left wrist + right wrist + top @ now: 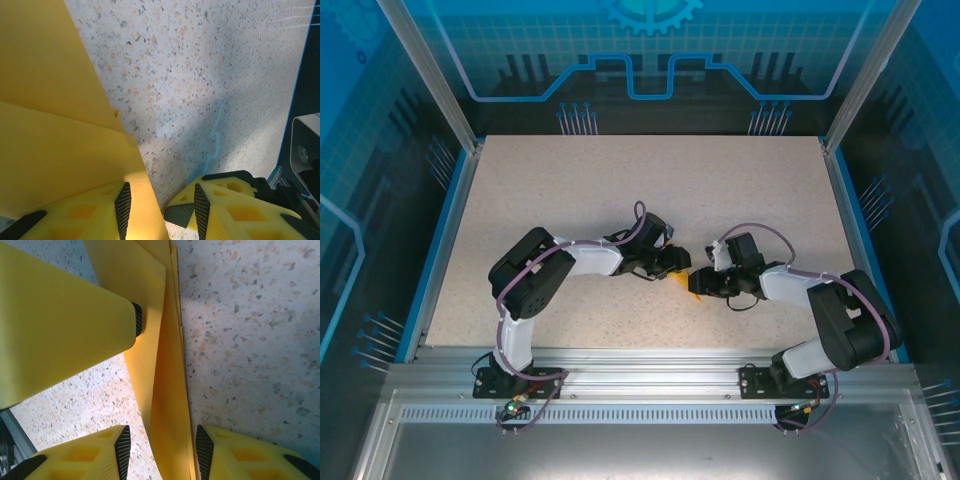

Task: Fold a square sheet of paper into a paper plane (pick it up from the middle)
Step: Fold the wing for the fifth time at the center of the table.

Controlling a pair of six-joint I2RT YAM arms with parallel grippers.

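The orange-yellow sheet of paper (692,286) lies folded into a slim, layered paper plane shape on the table between the two arms. My left gripper (678,262) reaches it from the left. In the left wrist view the paper (50,125) rests against the left pad, and bare table shows between it and the other pad, so the left gripper (161,192) is open. In the right wrist view the folded paper (160,365) runs up between the jaws of the right gripper (162,432), which is open with a gap on the left. The left gripper's finger (60,325) touches the paper's far part.
The speckled table (620,190) has a blue rim and metal frame posts (430,75) at its back corners. An aluminium rail (640,365) carries both arm bases along the near edge. A dark housing (305,145) sits at the right edge of the left wrist view.
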